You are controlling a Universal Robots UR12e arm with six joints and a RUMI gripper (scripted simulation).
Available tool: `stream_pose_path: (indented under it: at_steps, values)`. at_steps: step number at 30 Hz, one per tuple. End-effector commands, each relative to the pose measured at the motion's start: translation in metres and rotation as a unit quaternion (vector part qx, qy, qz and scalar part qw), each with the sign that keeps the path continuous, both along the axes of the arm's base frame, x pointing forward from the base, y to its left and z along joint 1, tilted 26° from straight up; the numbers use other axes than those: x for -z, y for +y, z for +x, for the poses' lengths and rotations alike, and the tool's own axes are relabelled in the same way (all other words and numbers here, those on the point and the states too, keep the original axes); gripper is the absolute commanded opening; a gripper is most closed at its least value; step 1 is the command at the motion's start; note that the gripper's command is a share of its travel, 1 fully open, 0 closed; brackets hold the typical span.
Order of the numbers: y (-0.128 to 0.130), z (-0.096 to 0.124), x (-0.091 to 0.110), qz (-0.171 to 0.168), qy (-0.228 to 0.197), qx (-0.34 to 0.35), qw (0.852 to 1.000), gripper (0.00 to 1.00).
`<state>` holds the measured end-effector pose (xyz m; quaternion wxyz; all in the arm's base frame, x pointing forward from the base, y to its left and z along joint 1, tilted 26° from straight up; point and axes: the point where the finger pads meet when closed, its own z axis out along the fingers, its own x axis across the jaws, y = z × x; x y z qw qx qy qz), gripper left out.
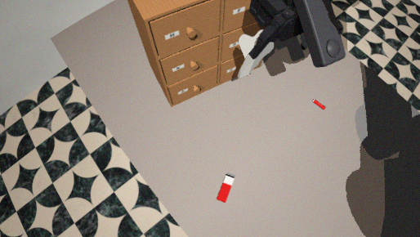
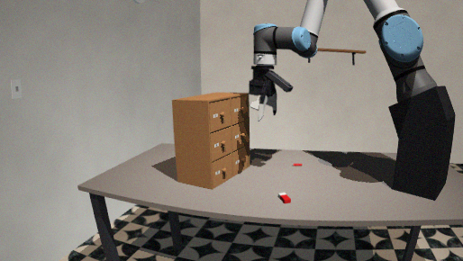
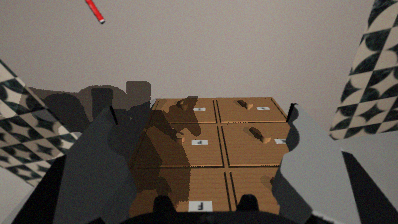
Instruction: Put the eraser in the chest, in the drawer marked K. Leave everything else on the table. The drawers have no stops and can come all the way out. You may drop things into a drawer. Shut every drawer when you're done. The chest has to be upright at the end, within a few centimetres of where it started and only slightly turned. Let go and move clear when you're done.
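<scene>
Currently, fingers wide apart, nothing held, by the chest. Eraser still to be boxed: lies on counter.

Chest: orange-brown w/ white labels. Bench: grey-beige. Floor: cream & dark-green pattern, prob. marbled. Eraser: red/white. Fingers: pale grey.

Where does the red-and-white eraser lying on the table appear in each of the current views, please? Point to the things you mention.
Top: the eraser [image 1: 225, 188] [image 2: 285, 198] is just below and right of centre.
Exterior: right of centre, low, near the table's front edge.
Wrist: not in it; the red piece at upper left is the slimmer red stick [image 1: 319, 105] [image 2: 297, 165] [image 3: 94, 11].
Shared landmark: the wooden chest [image 1: 185, 49] [image 2: 193, 141] [image 3: 255, 145].
</scene>
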<state>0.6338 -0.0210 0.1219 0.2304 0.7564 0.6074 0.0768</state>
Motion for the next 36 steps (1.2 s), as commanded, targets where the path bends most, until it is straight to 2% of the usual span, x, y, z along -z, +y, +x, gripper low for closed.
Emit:
stream_pose_path:
  at_steps: [1,36]
  values:
    - [0.0008,-0.0017,-0.0016,0.003,0.009,0.002,1.000,1.00]
    - [0.0019,-0.0048,-0.0032,0.006,0.023,0.004,1.000,1.00]
